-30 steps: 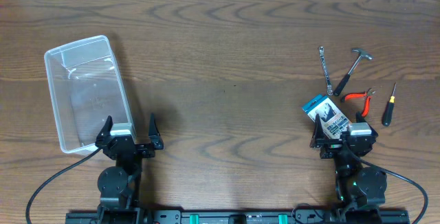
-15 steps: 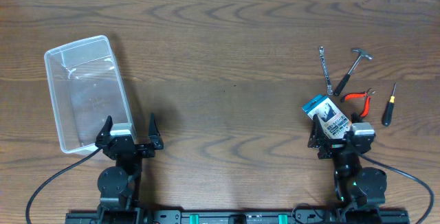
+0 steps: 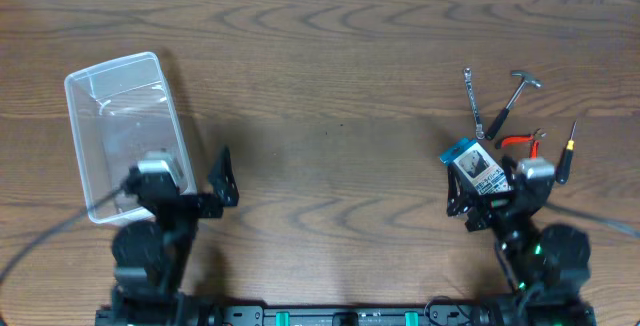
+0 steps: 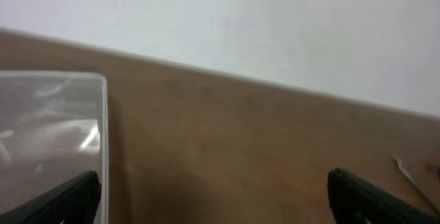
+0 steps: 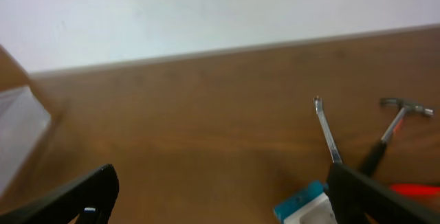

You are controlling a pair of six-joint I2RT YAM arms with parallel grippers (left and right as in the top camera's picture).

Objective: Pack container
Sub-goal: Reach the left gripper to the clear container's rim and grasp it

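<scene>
The clear plastic container (image 3: 120, 126) stands empty at the left of the table; its corner also shows in the left wrist view (image 4: 48, 128). My left gripper (image 3: 185, 181) is open and empty, at the container's near right corner. My right gripper (image 3: 495, 191) is open and empty, over a blue-and-white packet (image 3: 472, 165). Behind it lie a wrench (image 3: 472, 101), a hammer (image 3: 512, 101), red pliers (image 3: 524, 143) and a screwdriver (image 3: 566, 154). In the right wrist view the packet (image 5: 302, 207), wrench (image 5: 326, 131) and hammer (image 5: 392, 128) show ahead of the fingers.
The wood table (image 3: 330, 96) runs to a white wall at the back. Arm cables trail at the front left and front right edges.
Both arms have lifted from their rest pose and swung forward. The left gripper has risen beside the container's corner; the right gripper has moved up over the packet.
</scene>
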